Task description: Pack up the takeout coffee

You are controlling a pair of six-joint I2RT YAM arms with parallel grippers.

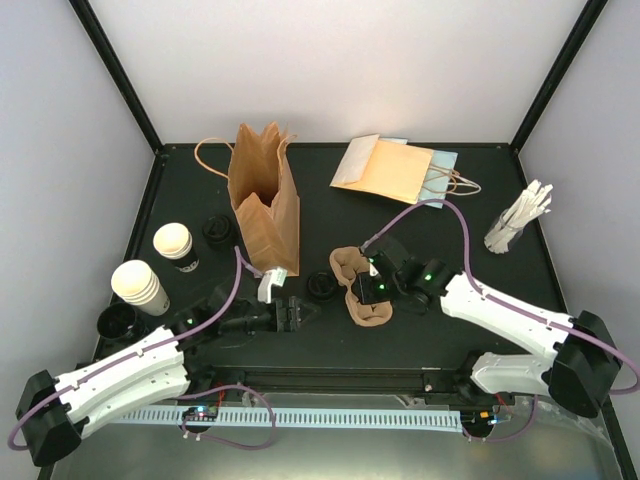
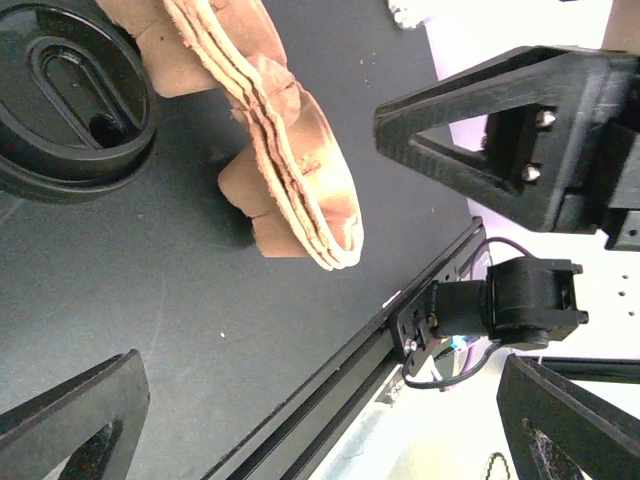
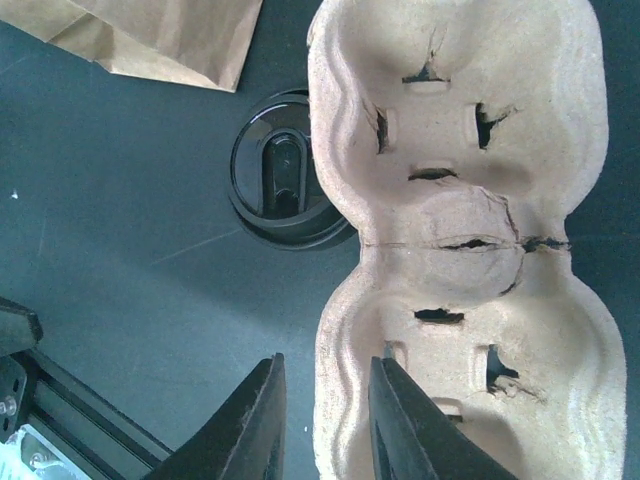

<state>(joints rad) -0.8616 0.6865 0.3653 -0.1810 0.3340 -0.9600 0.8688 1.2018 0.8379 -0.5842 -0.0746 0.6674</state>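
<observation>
Two cream-white paper cups stand at the far left. One cup has a black sleeve. The nearer cup shows a pale ribbed side. The brown pulp carrier lies mid-table and fills the right wrist view. My right gripper is open and straddles the carrier's left rim, one finger inside a pocket and one outside. My left gripper is open and empty, low over the mat, left of the carrier. Neither gripper is near the cups.
A brown paper bag stands open behind my left gripper. Black lids lie left of the carrier, by the bag and at the far left. Flat bags and a stirrer cup sit at the back right.
</observation>
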